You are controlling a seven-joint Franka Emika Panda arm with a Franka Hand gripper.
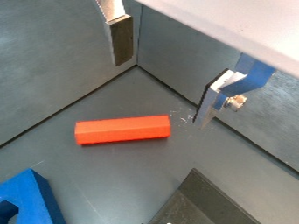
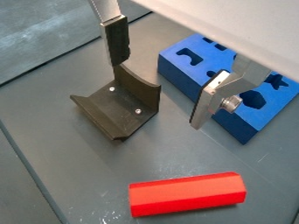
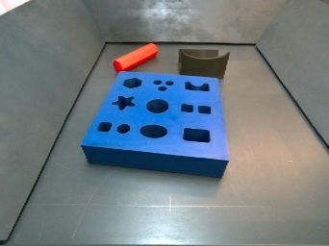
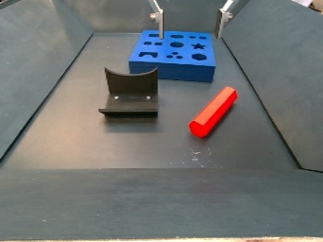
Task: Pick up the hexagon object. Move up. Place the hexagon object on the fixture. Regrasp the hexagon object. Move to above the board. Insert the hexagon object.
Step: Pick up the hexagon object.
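The hexagon object (image 1: 122, 130) is a bright red peg lying flat on the grey floor, also seen in the wrist view (image 2: 187, 194) and in both side views (image 3: 134, 57) (image 4: 213, 111). The dark fixture (image 2: 117, 109) stands beside it (image 4: 128, 95) (image 3: 202, 61). The blue board (image 3: 161, 120) with its cut-out holes lies flat (image 4: 178, 55) (image 2: 222, 87). My gripper (image 1: 162, 92) is open and empty, high above the floor between the peg and the fixture (image 2: 158, 92). In a side view only its fingertips (image 4: 158, 17) show, at the top edge.
Grey walls enclose the floor on all sides (image 3: 52, 106). A corner of the board (image 1: 24, 201) and the top of the fixture (image 1: 216, 206) show in a wrist view. Bare floor (image 4: 151, 180) lies in front of the peg and fixture.
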